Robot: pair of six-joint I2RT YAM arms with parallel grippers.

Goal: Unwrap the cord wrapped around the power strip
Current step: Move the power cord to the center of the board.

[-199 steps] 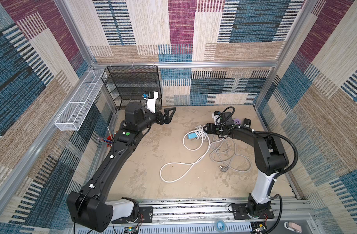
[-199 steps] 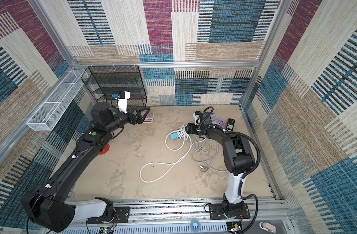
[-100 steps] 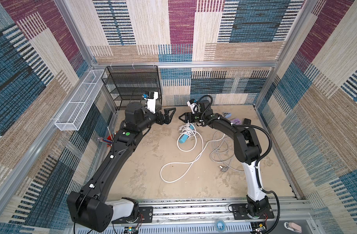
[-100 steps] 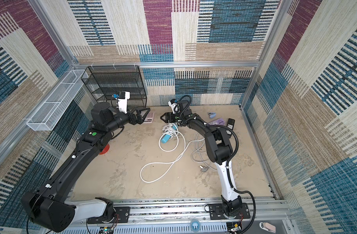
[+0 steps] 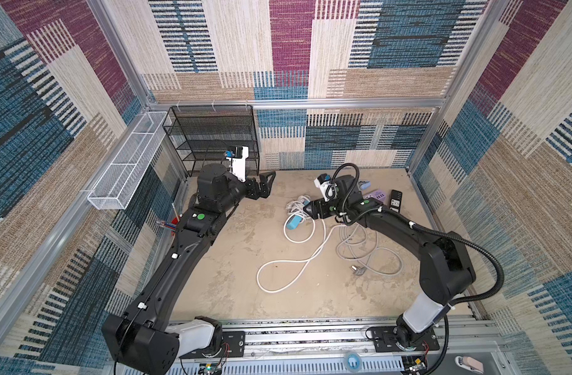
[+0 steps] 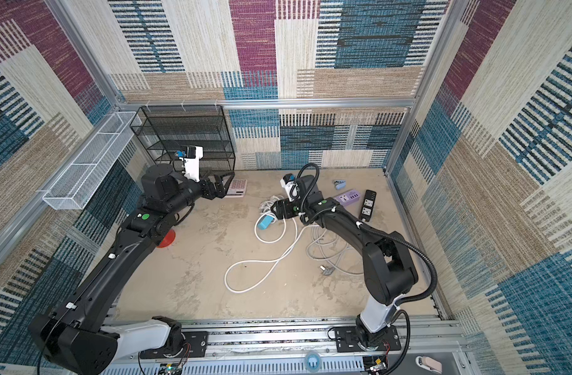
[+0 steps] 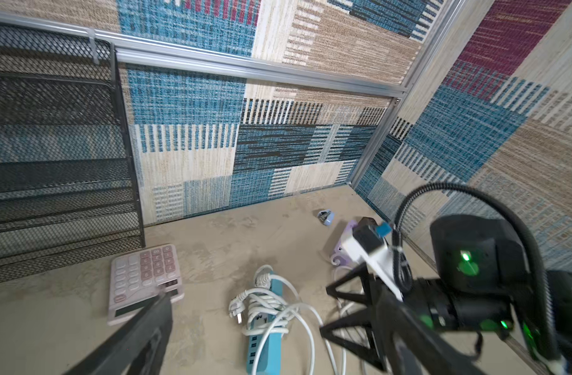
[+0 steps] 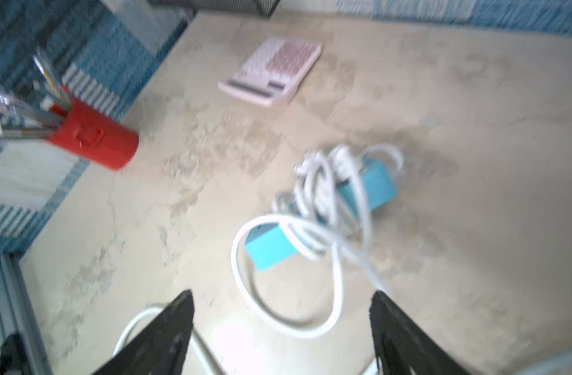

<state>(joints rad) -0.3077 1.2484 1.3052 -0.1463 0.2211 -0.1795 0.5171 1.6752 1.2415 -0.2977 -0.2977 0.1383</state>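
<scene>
Turquoise power strip [image 7: 274, 354] lies just ahead of my right gripper [image 8: 283, 300], jaws wide, holding nothing | white cord [image 7: 265, 302]: long loops freed, several turns left round its middle | left gripper [image 5: 265, 186] wide, well apart.

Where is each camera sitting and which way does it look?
Top views: high above the front, looking down at the table; both arms show.
Left wrist: on the left arm, looking past its fingers at the calculator, blue power strip and right gripper.
Right wrist: on the right arm, looking between its open fingers at the power strip and red pen cup.
All share the power strip.
</scene>
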